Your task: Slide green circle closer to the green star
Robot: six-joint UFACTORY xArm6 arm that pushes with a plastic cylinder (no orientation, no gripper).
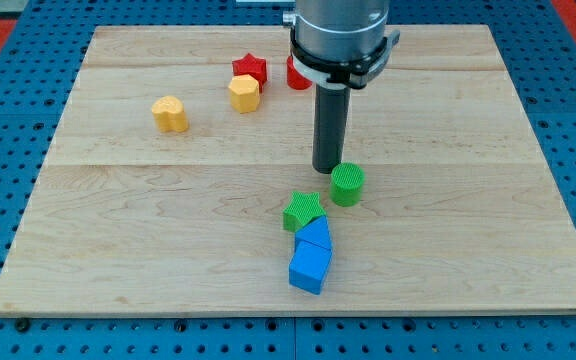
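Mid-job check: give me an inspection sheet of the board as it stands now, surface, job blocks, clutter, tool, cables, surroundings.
Surface: wooden board, flat, no marks or spills seen.
Job's things: green circle sits up and to the view's right of the green star, with a small gap between them.
Clutter: two blue blocks stacked in line below the star, touching it; red star, yellow block, yellow block; a red block partly hidden behind the arm.
Tool: my tip is just to the view's left of the green circle, close to its upper edge; contact cannot be told.
Cables: nothing seen.
Surroundings: blue pegboard around the board.
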